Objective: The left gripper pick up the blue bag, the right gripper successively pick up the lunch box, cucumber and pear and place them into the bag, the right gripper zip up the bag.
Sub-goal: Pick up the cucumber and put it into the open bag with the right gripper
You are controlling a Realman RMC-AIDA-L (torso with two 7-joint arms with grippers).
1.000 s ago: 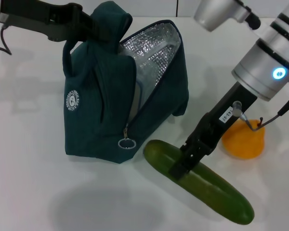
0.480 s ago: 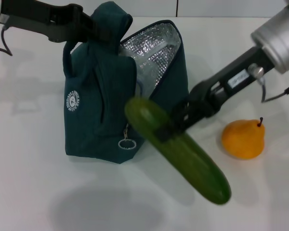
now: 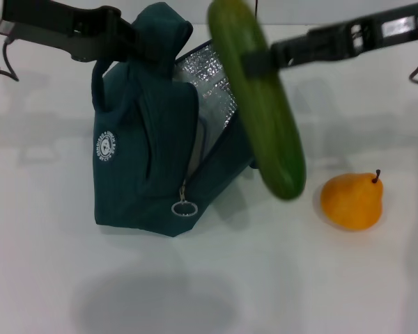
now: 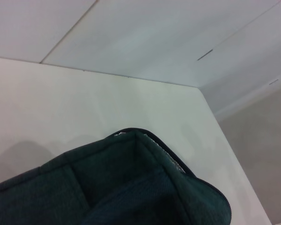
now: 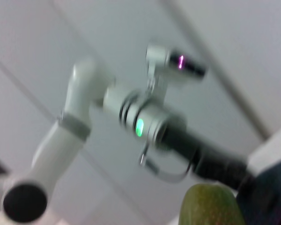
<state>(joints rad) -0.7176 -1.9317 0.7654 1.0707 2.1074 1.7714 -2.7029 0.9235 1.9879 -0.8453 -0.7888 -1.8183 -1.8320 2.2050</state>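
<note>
White surface (image 3: 56, 278): blue bag (image 3: 146, 160), handles held by left gripper (image 3: 122, 35); cucumber (image 3: 258, 97) aloft, clamped in right gripper (image 3: 254, 61) fingers; pear (image 3: 352, 202) beside.

The cucumber (image 3: 258, 97) covers part of the blue bag's (image 3: 146, 167) foil-lined opening, and its upper end is cut off at the head view's 12 o'clock edge. The bag's interior can be partly seen. The left gripper's (image 3: 118, 31) fingertips are buried in the bag's handles. The right gripper (image 3: 254, 61) is motion-blurred, its arm cropped at 2 o'clock.
</note>
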